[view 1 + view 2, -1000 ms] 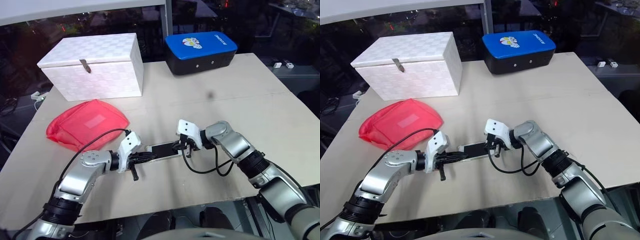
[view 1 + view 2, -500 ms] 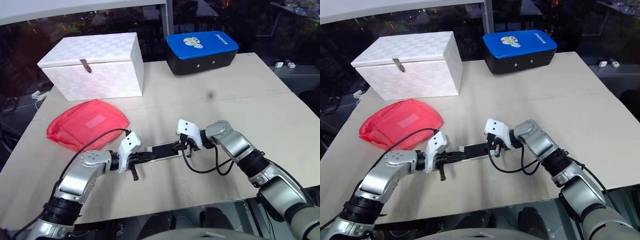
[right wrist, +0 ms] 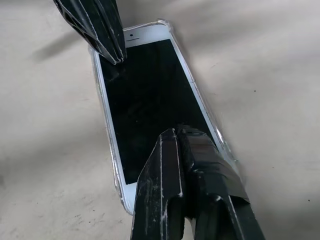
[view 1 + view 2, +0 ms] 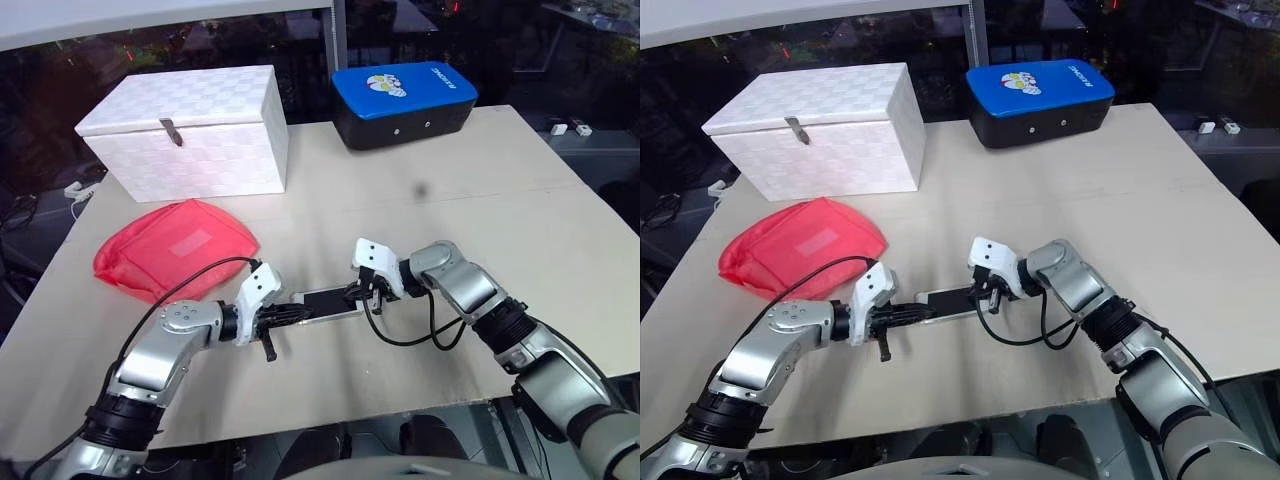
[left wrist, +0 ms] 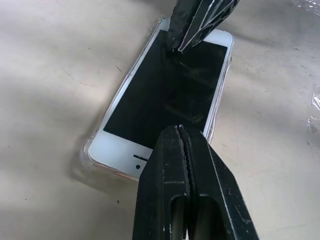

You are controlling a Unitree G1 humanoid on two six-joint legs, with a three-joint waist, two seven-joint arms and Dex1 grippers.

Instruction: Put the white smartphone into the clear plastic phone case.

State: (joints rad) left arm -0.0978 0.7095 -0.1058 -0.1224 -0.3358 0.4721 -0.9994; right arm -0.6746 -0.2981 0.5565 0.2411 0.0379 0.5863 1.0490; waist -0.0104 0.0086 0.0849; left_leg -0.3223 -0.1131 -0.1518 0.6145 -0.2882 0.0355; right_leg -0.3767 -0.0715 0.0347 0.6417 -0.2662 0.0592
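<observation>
The white phone [image 5: 167, 97] lies screen-up in its clear case [image 5: 89, 156] on the table [image 4: 480, 180], both grippers [image 5: 179, 131] [image 3: 175, 132] pressing closed fingers onto its ends; it looks stiff, light and slick, best pressed at the corners.

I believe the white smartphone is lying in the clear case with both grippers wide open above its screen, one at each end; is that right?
Not quite: both grippers are shut, not open. In the left wrist view the left gripper has its fingers pressed together over the white smartphone, and the right gripper is likewise closed in the right wrist view. The phone does lie in the clear case, one gripper at each end.
</observation>
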